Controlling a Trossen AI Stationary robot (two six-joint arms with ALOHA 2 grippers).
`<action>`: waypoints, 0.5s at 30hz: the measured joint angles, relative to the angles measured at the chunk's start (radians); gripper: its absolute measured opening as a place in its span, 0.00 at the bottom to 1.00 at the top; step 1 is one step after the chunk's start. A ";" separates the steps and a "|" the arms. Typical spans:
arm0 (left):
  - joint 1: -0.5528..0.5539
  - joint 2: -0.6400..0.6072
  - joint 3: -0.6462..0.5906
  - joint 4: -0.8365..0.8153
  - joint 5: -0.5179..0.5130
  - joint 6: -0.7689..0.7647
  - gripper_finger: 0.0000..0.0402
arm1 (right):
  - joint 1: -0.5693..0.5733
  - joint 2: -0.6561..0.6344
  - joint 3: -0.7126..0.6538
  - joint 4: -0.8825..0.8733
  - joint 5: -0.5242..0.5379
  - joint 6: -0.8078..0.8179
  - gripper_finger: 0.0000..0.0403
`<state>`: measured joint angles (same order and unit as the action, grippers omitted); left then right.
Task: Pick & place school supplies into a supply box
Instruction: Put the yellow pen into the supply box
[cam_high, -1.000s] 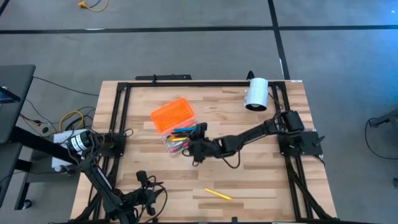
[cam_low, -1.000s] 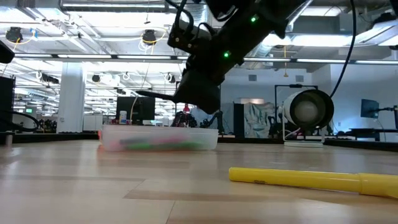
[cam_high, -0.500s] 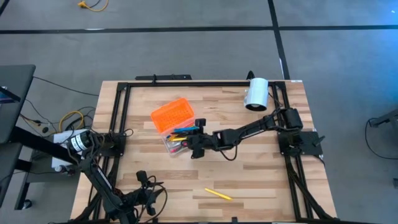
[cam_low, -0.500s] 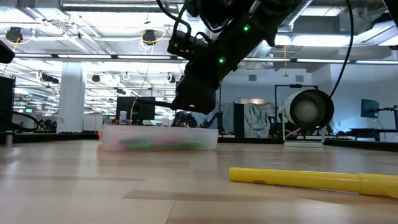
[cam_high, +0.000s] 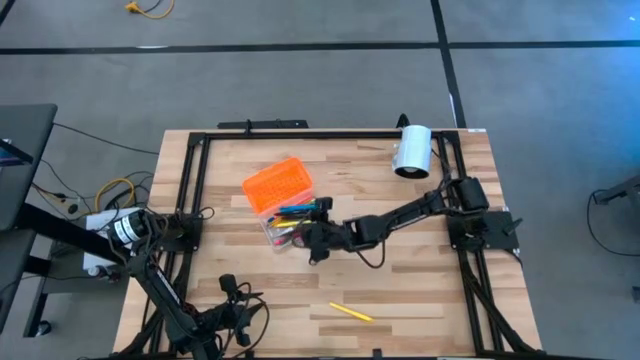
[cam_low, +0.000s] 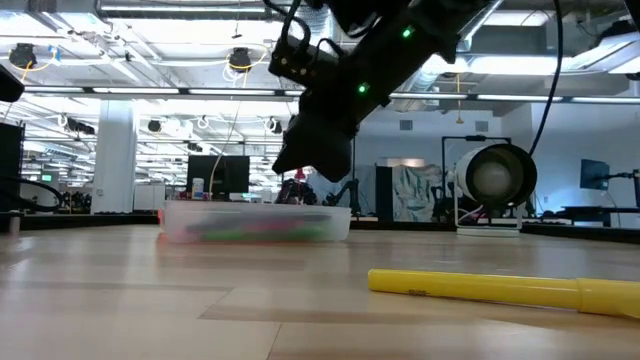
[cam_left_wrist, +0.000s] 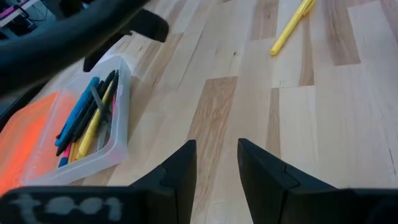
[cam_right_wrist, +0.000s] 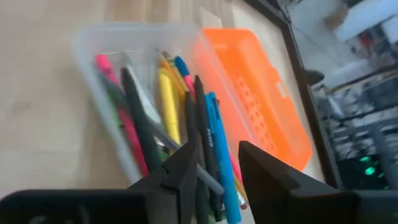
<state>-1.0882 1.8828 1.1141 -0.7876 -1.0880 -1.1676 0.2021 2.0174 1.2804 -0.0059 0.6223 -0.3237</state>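
Note:
The supply box's clear base (cam_high: 285, 226) lies on the table, and its orange ribbed lid (cam_high: 277, 184) rests against its far-left side. Several pens and pencils (cam_right_wrist: 163, 106) in pink, yellow, blue and black lie in the base. One yellow pen (cam_high: 351, 312) lies alone near the table's near edge and also shows in the low view (cam_low: 500, 290). My right gripper (cam_high: 313, 238) hovers open, just above the base's right end (cam_right_wrist: 217, 149) and holds nothing. My left gripper (cam_left_wrist: 216, 144) waits open at the near-left corner (cam_high: 232, 292). I cannot make out the scissors.
A white cylinder (cam_high: 412, 150) lies on its side at the far right of the table. A black frame rail (cam_high: 300, 134) runs around the tabletop. Bare wood lies between the box and the lone yellow pen.
My right gripper swung a little toward the far edge over the box, then came back toward the near edge, ending about where it started. The box stayed in place, and my right gripper let go of a dark pen into it.

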 joint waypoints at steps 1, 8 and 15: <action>0.000 0.000 0.000 0.000 0.000 0.005 0.27 | 0.015 0.000 0.000 0.000 0.013 -0.013 0.28; 0.001 0.000 0.000 0.004 -0.008 0.042 0.27 | 0.159 -0.004 0.000 -0.054 0.103 0.013 0.27; 0.001 0.000 0.000 0.004 -0.036 0.056 0.27 | 0.325 -0.004 0.033 -0.244 0.223 0.201 0.27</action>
<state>-1.0870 1.8828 1.1141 -0.7835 -1.1236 -1.1116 0.5267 2.0132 1.3135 -0.2494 0.8451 -0.1223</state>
